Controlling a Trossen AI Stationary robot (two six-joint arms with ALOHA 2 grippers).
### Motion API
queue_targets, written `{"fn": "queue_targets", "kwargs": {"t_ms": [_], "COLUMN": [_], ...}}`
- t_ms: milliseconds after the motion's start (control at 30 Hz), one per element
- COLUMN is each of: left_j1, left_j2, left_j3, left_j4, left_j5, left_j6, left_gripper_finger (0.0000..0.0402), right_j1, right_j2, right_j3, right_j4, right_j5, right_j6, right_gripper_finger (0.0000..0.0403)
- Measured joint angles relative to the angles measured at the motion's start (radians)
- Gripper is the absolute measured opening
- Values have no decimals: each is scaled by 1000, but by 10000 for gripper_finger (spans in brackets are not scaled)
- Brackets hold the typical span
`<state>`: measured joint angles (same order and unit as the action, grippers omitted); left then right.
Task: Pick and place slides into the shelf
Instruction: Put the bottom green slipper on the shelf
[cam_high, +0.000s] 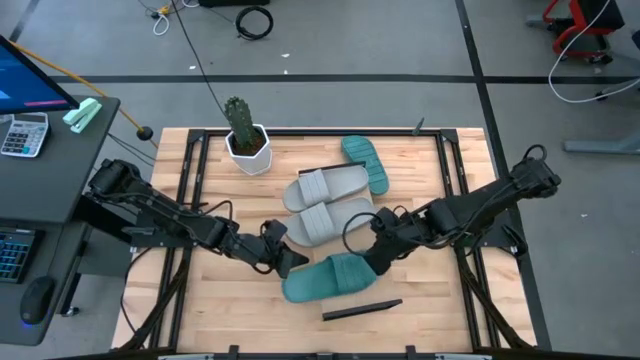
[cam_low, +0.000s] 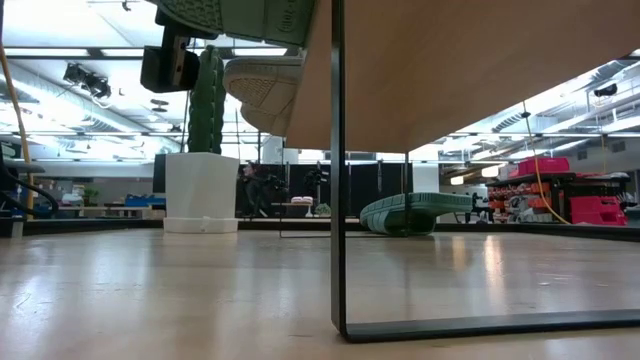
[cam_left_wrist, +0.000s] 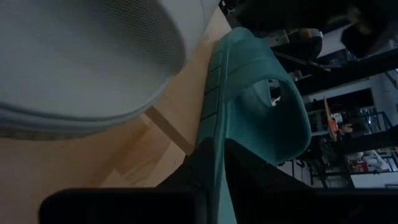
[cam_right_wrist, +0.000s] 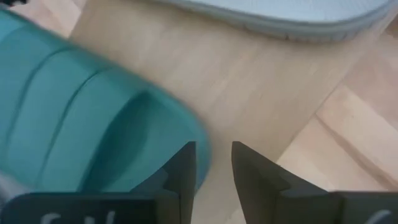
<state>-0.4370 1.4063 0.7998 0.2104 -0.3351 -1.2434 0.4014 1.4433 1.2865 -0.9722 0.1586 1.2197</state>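
Teal slide number one (cam_high: 330, 278) is being worked from both ends at once. The left gripper (cam_high: 288, 260) is parked at one end of it, and in the left wrist view the slide's sole edge is seen running in between the two dark fingers (cam_left_wrist: 249, 177), so it looks pinched on that rim. The right gripper (cam_high: 378, 258) is set at the opposite end, with its fingers (cam_right_wrist: 183, 171) held just a narrow gap apart; mostly bare wood is seen in that gap, and the teal rubber's edge is partly in it beside one finger, not gripped. Two grey slides (cam_high: 325, 185) (cam_high: 322, 222) are laid side by side just beyond both grippers, the nearer one close above the fingertips. The second teal slide (cam_high: 365, 163) is found further out past the greys, on the right gripper's side. A potted cactus (cam_high: 247, 145) is stood well beyond the left gripper. A black bar (cam_high: 362, 310) is lying just on the near side of the grippers, beside the held slide. The shelf (cam_low: 480, 70) is only seen properly in the low view, from underneath, as a light-wood board on a thin black frame.
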Motion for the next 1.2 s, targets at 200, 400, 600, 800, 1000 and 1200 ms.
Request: {"fn": "queue_targets", "kwargs": {"t_ms": [200,400,600,800,1000,1200], "left_j1": [0,0,10,29,37,37], "left_j2": [0,0,0,0,0,0], "left_j3": [0,0,0,-1,-1,-1], "left_j4": [0,-38,-51,-38,35,37], "left_j5": [10,74,-1,-4,-1,-1], "left_j6": [9,-24,-24,-16,23,28], "left_gripper_finger": [39,43,47,34,30,31], "right_j1": [55,105,106,87,58,76], "right_j2": [-58,-103,-100,-72,-63,-50], "right_j3": [0,0,0,0,1,-4], "right_j4": [7,-5,-5,28,203,224], "right_j5": [-19,55,125,175,18,15], "right_j6": [31,44,55,32,26,123], "right_gripper_finger": [109,101,90,79,81,94]}}
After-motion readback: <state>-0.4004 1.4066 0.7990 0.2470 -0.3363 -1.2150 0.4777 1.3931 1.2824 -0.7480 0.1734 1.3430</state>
